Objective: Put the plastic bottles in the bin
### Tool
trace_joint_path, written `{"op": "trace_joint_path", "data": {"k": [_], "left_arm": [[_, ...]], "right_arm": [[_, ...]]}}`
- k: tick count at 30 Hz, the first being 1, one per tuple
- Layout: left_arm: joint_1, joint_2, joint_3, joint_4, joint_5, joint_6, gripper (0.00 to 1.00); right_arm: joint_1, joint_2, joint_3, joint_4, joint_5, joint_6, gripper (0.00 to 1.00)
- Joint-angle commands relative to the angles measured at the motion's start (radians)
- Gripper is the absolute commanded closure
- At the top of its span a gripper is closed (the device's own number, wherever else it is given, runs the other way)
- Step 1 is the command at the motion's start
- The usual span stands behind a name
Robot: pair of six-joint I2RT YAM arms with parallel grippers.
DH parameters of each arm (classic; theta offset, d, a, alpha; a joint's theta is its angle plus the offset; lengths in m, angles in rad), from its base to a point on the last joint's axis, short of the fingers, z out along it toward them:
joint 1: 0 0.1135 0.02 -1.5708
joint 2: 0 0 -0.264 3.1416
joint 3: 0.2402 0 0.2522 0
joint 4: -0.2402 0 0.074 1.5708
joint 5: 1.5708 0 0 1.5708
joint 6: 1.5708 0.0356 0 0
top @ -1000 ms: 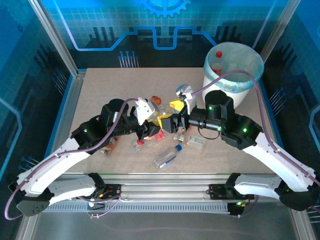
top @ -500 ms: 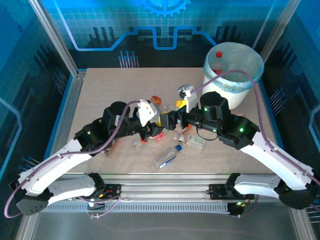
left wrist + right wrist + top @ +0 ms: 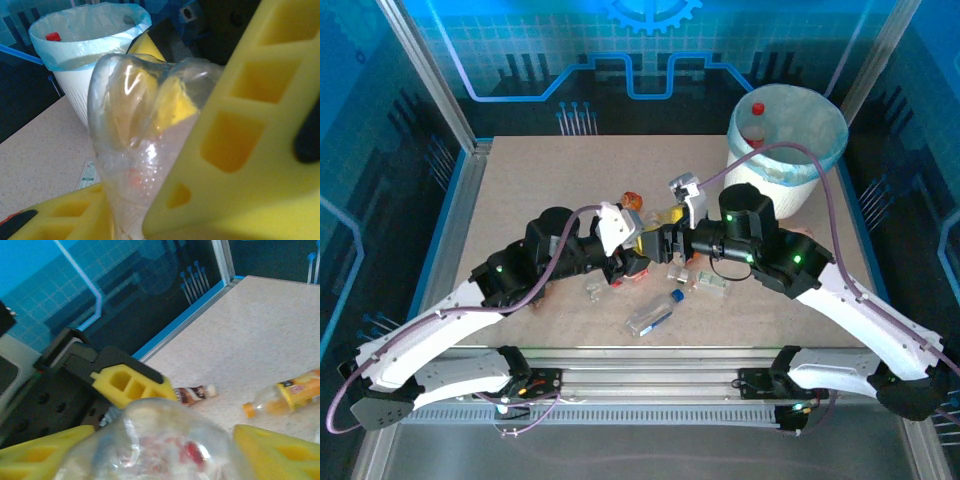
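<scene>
Clear bottle (image 3: pixel 135 130) pinched by left gripper (image 3: pixel 625 262), table centre | right gripper (image 3: pixel 665 245) straddles red-flecked bottle (image 3: pixel 160 445), can't tell if clamped | step: grasping | next: lift clear, carry to bin (image 3: pixel 745 165), far-right corner

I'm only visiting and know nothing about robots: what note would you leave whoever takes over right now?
Left gripper: shut on a crumpled clear bottle.
Right gripper: closing on a red-marked clear bottle; maybe the same one, cannot tell.
Done: a red-capped bottle lies in the bin.
To do: bottles on the table, among them a blue-capped bottle and an orange bottle, plus whatever is held.
</scene>
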Motion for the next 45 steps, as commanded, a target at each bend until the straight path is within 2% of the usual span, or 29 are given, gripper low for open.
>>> {"op": "trace_joint_path", "data": {"k": [1, 2, 6, 8, 12, 15, 18, 21, 28, 32, 45], "left_arm": [[-0.008, -0.014, 0.026, 0.068, 0.013, -0.010, 0.52], [-0.008, -0.011, 0.034, 0.067, 0.010, -0.014, 0.49], [-0.008, -0.011, 0.061, 0.085, -0.033, -0.044, 0.16], [-0.008, -0.020, 0.068, 0.103, -0.058, -0.064, 0.10], [-0.008, -0.048, 0.089, 0.121, -0.114, -0.124, 0.07], [-0.008, -0.064, 0.116, 0.097, -0.111, -0.153, 0.07], [-0.008, -0.066, 0.143, 0.059, -0.095, -0.172, 0.07], [-0.008, -0.059, 0.157, 0.032, -0.090, -0.183, 0.07], [-0.008, -0.025, 0.170, -0.014, -0.043, -0.170, 0.08], [-0.008, -0.001, 0.199, -0.012, -0.041, -0.151, 0.09], [-0.008, 0.048, 0.231, 0.012, -0.029, -0.092, 0.09]], "right_arm": [[-0.011, 0.000, 0.020, -0.027, -0.002, -0.009, 0.38], [-0.011, -0.003, 0.036, -0.044, 0.021, -0.017, 0.41], [-0.026, 0.017, 0.226, -0.191, 0.201, -0.099, 0.46], [-0.050, 0.050, 0.368, -0.272, 0.312, -0.163, 0.47], [-0.148, 0.148, 0.656, -0.387, 0.521, -0.289, 0.50], [-0.242, 0.240, 0.833, -0.423, 0.659, -0.365, 0.52], [-0.312, 0.319, 0.940, -0.400, 0.781, -0.430, 0.53], [-0.404, 0.409, 1.026, -0.380, 0.845, -0.460, 0.53], [-0.593, 0.634, 1.141, -0.433, 0.802, -0.402, 0.52], [-0.676, 0.730, 1.176, -0.483, 0.728, -0.314, 0.52], [-0.805, 0.988, 1.199, -0.426, 0.540, -0.228, 0.47]]}}
